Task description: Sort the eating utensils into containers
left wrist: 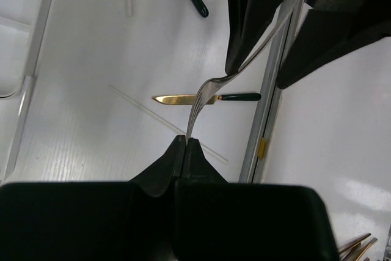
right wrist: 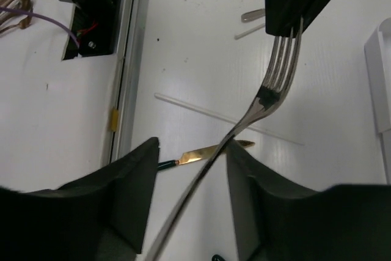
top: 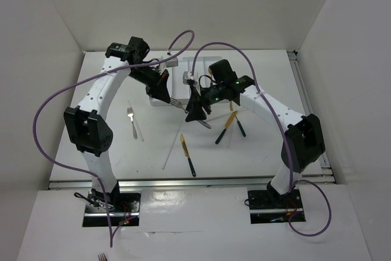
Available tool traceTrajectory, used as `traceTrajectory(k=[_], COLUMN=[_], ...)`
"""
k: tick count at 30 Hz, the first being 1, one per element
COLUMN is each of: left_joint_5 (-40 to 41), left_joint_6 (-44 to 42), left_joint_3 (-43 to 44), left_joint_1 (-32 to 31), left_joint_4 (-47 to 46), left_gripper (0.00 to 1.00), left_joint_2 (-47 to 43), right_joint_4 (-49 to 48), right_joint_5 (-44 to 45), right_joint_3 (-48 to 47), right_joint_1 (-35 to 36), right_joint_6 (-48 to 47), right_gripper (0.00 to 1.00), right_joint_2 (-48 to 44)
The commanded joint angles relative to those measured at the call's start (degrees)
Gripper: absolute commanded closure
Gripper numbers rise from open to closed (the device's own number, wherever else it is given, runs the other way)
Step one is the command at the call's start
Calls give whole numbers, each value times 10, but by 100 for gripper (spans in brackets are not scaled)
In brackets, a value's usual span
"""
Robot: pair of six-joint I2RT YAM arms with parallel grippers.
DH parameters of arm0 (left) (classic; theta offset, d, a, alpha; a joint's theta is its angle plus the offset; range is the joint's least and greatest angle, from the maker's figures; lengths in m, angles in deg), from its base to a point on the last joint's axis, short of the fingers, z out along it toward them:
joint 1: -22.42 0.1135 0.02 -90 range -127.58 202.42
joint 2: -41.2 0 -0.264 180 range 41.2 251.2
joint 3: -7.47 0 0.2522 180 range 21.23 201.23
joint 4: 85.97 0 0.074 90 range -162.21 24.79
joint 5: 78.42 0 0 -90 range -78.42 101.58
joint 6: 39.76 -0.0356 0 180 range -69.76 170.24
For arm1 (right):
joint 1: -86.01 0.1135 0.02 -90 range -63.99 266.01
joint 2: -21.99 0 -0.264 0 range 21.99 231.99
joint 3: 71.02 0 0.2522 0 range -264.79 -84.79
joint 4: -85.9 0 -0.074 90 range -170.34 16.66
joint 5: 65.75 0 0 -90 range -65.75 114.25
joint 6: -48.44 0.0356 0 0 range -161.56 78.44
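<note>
A silver fork [top: 190,112] hangs in the air between my two grippers. My left gripper [top: 166,95] is shut on its tines, as the left wrist view [left wrist: 185,140] shows. The fork's handle [right wrist: 201,194] runs between the spread fingers of my right gripper [right wrist: 192,151], which is open; in the top view that gripper [top: 198,114] sits just right of the left one. The white organiser tray [top: 178,81] lies behind both grippers, mostly hidden by them. A gold knife [top: 187,154] with a dark handle lies on the table below, also in the right wrist view [right wrist: 208,151].
A small silver utensil [top: 131,120] and a pale chopstick [top: 137,123] lie left. Another chopstick [top: 173,148] lies beside the gold knife. Two dark-handled utensils [top: 225,129] lie right of the grippers. The table's metal rail [left wrist: 264,120] runs along the near edge.
</note>
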Motion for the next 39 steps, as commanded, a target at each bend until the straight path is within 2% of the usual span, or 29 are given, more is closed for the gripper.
traceTrajectory(k=[1,2,3,5,6,9,11,12,13,14,15,16,17,18,19,20,22,24,25,28,29,31,32,34,35,39], left_joint_5=[-35,-35,-35,-40,-40,-52,-52,-41,13,59,121,186,303,350,389,451,495,543,555,561,556,562,562,562,562,557], left_joint_6=[4,10,10,10,4,21,94,132,224,268,309,373,399,415,432,439,456,465,465,465,465,465,465,465,465,451], left_joint_3=[20,20,20,14,14,-12,-84,-119,-160,-246,-288,-328,-401,-429,-449,-459,-450,-426,-420,-439,-458,-470,-470,-476,-483,-488], left_joint_1=[0,0,0,0,0,0,17,25,43,50,50,58,58,58,58,58,58,58,58,63,68,68,68,68,74,74], left_joint_4=[6,6,6,6,6,-36,-102,-207,-274,-339,-460,-512,-560,-598,-622,-634,-602,-545,-529,-520,-520,-512,-505,-494,-494,-483], left_gripper=[100,100,100,100,100,86,77,75,73,70,62,50,37,21,0,0,0,0,0,0,0,0,0,0,0,0], left_joint_2=[1,1,1,-5,-5,-38,-103,-135,-174,-260,-305,-348,-387,-423,-471,-482,-482,-473,-467,-489,-508,-520,-520,-527,-527,-527], right_joint_4=[37,37,37,37,30,13,-15,-28,-39,-67,-82,-95,-130,-150,-172,-221,-276,-326,-350,-462,-486,-571,-623,-690,-674,-615], right_joint_5=[-25,-25,-25,-13,-13,-13,-13,-13,-13,-6,-6,3,8,17,17,28,28,34,34,31,25,18,18,40,69,90], right_joint_3=[-18,-18,-18,-18,-18,-2,10,15,21,36,43,50,65,71,76,76,76,34,20,-25,-46,-65,-79,-71,-99,-178], right_joint_1=[9,9,9,9,9,9,9,9,9,9,9,9,4,4,-3,-3,-11,-17,-29,-60,-67,-78,-83,-83,-83,-68], right_joint_6=[-9,-9,-9,1,6,11,16,30,36,43,59,69,81,96,133,158,245,310,401,565,688,814,927,1055,1047,1073], right_gripper=[49,73,86,100,100,100,100,100,100,100,100,100,100,100,100,100,100,100,100,100,100,100,100,100,100,100], right_joint_2=[8,8,8,8,8,2,-4,-11,-20,-20,-35,-35,-41,-41,-41,-41,-18,15,49,129,152,226,248,292,300,348])
